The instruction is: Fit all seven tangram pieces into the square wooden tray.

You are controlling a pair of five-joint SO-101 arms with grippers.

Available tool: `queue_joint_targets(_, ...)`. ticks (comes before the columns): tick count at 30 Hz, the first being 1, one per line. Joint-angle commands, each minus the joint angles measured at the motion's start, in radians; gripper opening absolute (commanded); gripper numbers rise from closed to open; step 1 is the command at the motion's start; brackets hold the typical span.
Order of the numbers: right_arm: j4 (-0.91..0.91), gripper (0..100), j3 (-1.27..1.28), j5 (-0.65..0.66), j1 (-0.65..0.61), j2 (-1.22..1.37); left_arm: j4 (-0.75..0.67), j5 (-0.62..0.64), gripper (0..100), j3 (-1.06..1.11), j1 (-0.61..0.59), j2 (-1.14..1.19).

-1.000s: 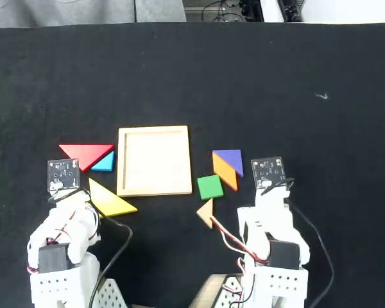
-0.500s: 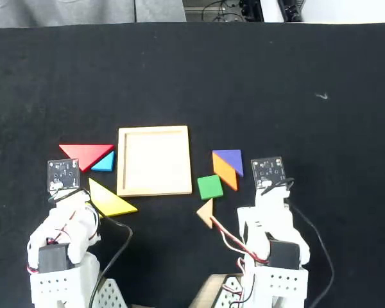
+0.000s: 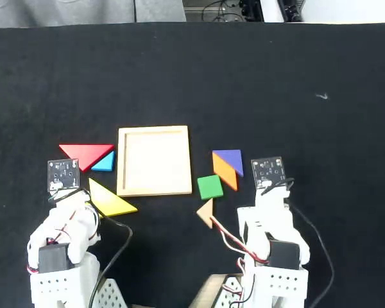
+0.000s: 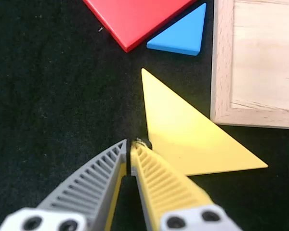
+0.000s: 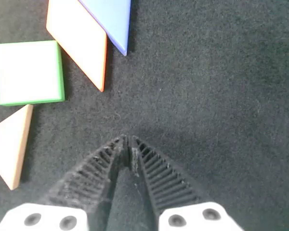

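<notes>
No change vs the prior frames: both arms parked, no pc shifted, so the task hasn't begun. The tray (image 3: 153, 190) is bare w/ all 7 pcs outside it. Left gripper (image 4: 130, 144) is clenched on nothing; right gripper (image 5: 127, 140) is likewise pinched together, empty. Count, big to small: 1 tray, ahead of the left tips on the yellow finger's side. 2 large triangles: red triangle (image 3: 85, 154) well ahead of the left tips, yellow triangle (image 3: 109, 200) right at those tips, touching or just beside, can't tell. 1 mid purple triangle (image 3: 231, 158), 1 orange parallelogram (image 3: 224, 171) and 1 green square (image 3: 210, 187), all ahead of the right tips, tray side. 2 small triangles: blue triangle (image 3: 104, 162) ahead of the left tips btwn red and tray, pale orange triangle (image 3: 207, 212) alongside the right fingers.
</notes>
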Motion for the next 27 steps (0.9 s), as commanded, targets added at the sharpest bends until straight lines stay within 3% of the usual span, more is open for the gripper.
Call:
queue_joint_targets(1,0.009,1.2,-0.002,-0.002,0.008,-0.087,0.006,0.003,3,0.018,-0.004,-0.008)
queue_joint_targets(16,0.008,1.4,-0.002,-0.008,0.0,-0.09,0.006,0.003,3,0.018,-0.004,-0.008)
queue_joint_targets(23,0.008,1.4,-0.002,-0.006,-0.092,-0.088,0.006,0.002,3,0.018,-0.001,-0.008)
queue_joint_targets(27,0.008,1.5,-0.002,-0.006,-0.141,-0.088,0.017,0.0,3,-0.116,-0.079,-0.008)
